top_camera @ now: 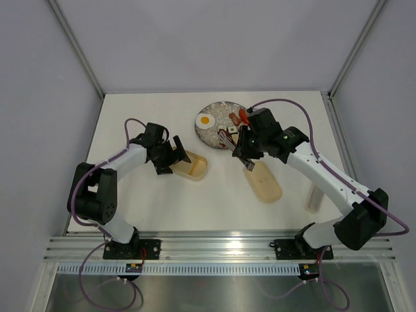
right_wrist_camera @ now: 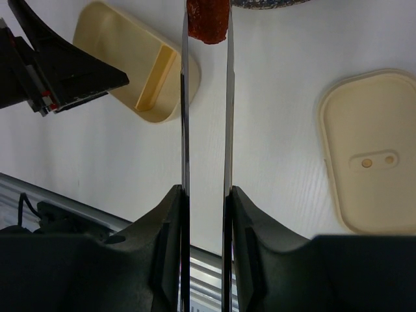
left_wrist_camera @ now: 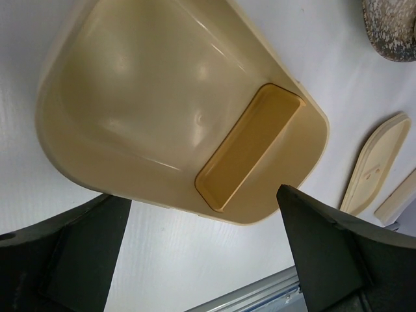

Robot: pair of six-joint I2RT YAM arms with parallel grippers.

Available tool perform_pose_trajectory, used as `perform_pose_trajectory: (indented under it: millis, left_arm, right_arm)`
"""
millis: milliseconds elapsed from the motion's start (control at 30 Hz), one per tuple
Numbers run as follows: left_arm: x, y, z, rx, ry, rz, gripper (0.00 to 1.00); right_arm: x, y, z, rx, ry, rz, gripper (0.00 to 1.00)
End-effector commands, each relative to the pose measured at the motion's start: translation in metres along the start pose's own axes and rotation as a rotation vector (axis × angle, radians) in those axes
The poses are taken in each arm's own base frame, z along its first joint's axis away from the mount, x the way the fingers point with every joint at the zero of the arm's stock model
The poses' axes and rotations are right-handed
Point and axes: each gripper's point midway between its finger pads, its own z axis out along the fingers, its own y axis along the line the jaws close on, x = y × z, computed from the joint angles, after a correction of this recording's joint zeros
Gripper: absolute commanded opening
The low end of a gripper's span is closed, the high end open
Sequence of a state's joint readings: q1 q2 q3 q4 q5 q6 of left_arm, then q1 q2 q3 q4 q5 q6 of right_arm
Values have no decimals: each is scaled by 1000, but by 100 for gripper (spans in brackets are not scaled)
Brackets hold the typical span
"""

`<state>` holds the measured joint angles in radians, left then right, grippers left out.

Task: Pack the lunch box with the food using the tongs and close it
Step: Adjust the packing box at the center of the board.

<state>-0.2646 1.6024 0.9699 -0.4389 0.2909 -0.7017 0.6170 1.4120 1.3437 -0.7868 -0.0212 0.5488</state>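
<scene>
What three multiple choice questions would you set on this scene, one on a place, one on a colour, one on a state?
1. Where is the lid? A on the lunch box; B flat on the table; C propped upright.
2. What colour is the food piece pinched in the tongs? A green; B white; C reddish-brown.
3. How is the left gripper? A open over the lunch box; B shut on the lid; C shut on the tongs.
Answers: B, it lies apart from the lunch box; C, the right wrist view shows it; A, its jaws stand wide apart, holding nothing.
</scene>
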Motion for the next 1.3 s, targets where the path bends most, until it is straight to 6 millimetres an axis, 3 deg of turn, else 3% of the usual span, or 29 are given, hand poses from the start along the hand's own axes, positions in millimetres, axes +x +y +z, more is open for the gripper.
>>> perform_pose_trajectory:
  millis: [0,300,600,733,933,1067,1267]
  left_arm:
    - [-6,-19,-5,64,-54,13,99]
    - [2,-35,-4,102,-48,28,99]
    - [21,-76,6,196,-23,55,99]
    - [39,-96,12,229,9,79,99]
    - [44,-114,22,244,16,109,99]
    - [35,-129,7,275,-15,123,99]
    - [11,-145,-57,321,-129,190,99]
  right_arm:
    - [-15,31,-12,-121,-100,92,22]
    - [-6,34,-10,-126,-113,119,22]
    - [-13,19,-21,-54,-162,98,23]
    - [-13,15,-25,-41,-176,106,24]
    - [-11,13,-26,-35,-172,109,24]
    - [-4,14,-19,-46,-145,116,25]
    - [5,22,-6,-91,-103,138,25]
